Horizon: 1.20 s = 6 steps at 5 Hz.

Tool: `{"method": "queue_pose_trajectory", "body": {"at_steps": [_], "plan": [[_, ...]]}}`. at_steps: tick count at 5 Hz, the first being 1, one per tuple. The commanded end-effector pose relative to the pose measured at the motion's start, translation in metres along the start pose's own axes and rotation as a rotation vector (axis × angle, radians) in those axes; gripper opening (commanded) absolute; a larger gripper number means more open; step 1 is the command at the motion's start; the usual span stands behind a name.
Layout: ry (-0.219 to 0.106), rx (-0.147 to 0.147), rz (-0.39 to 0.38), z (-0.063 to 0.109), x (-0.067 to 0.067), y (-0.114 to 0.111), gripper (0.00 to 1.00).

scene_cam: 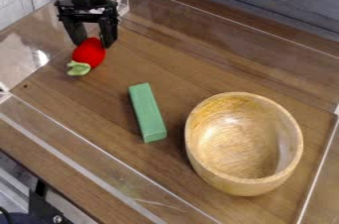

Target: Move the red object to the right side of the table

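A: Tool [87, 24]?
B: Spread wide, right at the red object [89, 53]; can't tell if touching.
A: Red object where?
B: Upper left in view, on the table [199, 45], pale green end [79, 68] toward the camera.
A: Rest?
B: Green block [147, 112] nearer mid-table, wooden bowl [244, 145] just right of it. Clear wall [99, 193] along the near edge.

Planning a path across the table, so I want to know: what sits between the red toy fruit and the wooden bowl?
The green block lies between the red fruit and wooden bowl.
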<state>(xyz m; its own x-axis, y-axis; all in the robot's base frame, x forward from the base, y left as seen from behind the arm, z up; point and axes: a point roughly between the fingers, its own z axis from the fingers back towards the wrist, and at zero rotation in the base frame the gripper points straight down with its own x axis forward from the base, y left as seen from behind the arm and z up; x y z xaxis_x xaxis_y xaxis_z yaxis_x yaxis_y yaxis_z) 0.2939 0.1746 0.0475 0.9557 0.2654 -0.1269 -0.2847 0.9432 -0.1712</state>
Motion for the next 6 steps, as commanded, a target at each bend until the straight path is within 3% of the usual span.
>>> {"method": "queue_pose_trajectory", "body": {"at_steps": [1, 3, 6], "plan": [[-0.059, 0.018, -0.011, 0.031, 0.006, -0.007, 1.00], [-0.020, 0.006, -0.051, 0.038, 0.002, -0.018, 1.00], [0.032, -0.009, -0.063, 0.007, -0.003, -0.005, 1.00]]}}
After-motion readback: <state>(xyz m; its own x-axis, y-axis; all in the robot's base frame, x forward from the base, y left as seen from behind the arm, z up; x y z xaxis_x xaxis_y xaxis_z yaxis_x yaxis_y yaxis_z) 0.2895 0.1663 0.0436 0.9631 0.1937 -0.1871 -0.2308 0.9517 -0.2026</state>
